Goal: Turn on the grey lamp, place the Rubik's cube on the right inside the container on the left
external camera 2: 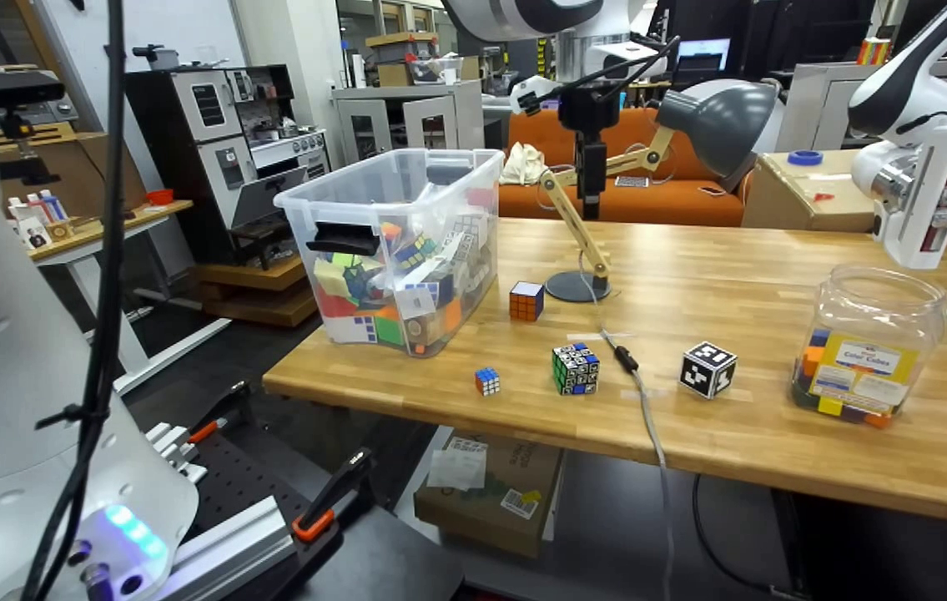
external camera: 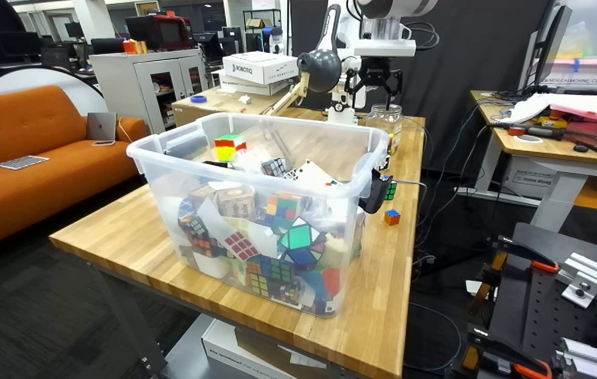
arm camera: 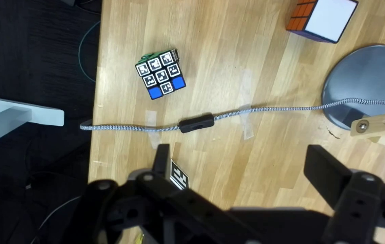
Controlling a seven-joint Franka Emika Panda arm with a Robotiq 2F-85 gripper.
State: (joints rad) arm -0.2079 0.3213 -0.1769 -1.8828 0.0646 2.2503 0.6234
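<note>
While gripper (arm camera: 238,161) hovers, "ROBOTIQ" box (external camera: 261,67), "Color Cubes" jar (external camera 2: 869,355)

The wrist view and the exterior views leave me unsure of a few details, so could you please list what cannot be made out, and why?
Cord switch, wrist view: too dark and small to tell its setting.
Lamp bulb, both exterior views: hidden by the grey shade.
Black-and-white cube, wrist view: mostly hidden behind the end effector.
Lamp base, wrist view: cut off by the right edge.
Green-faced cube, in an exterior view: partly hidden by the container handle.
</note>
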